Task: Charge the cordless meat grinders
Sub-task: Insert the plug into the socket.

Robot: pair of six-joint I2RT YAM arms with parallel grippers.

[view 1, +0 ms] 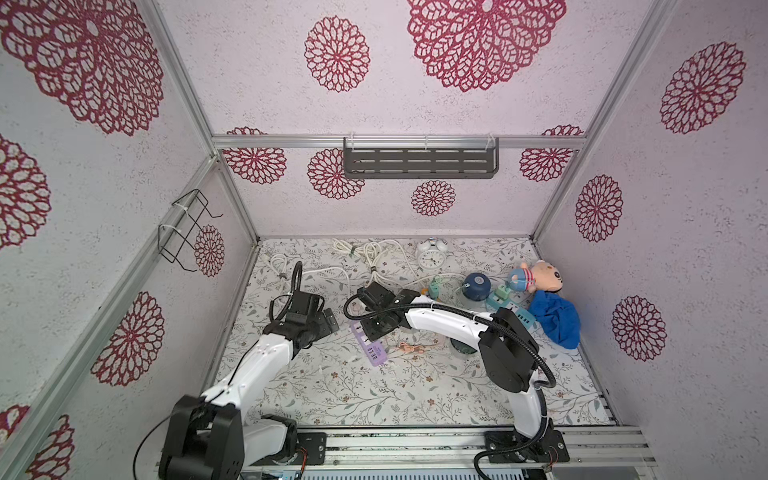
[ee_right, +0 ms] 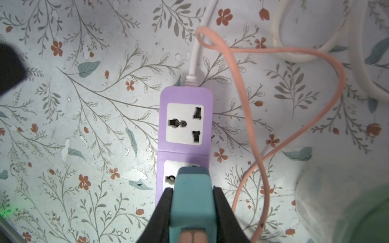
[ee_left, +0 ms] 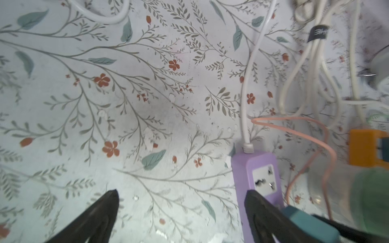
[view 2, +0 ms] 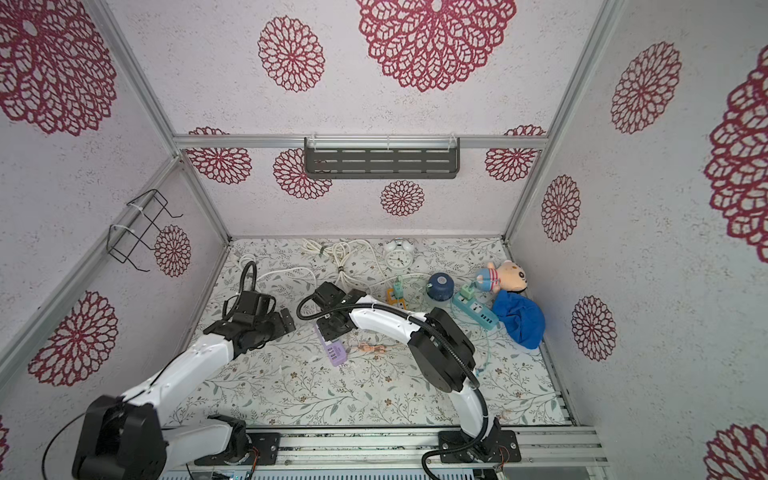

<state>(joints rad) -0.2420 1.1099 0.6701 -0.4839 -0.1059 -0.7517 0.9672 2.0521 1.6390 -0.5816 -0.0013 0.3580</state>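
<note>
The right arm bends in from the right and reaches across the desk, wrist turned down over the purple power strip. The right pincer is clamped on a teal plug, whose nose covers the strip's 2nd socket; whether the prongs are seated cannot be told. A pink cable loops beside the strip. A green grinder with a clear cup stands just beside the strip, near the right pincer.

The left arm stretches forward. The left pincer is spread wide apart and holds nothing, with 1 fingertip over the strip's edge.

The navy blue grinder stands well apart from both pincers, toward the back right.
</note>
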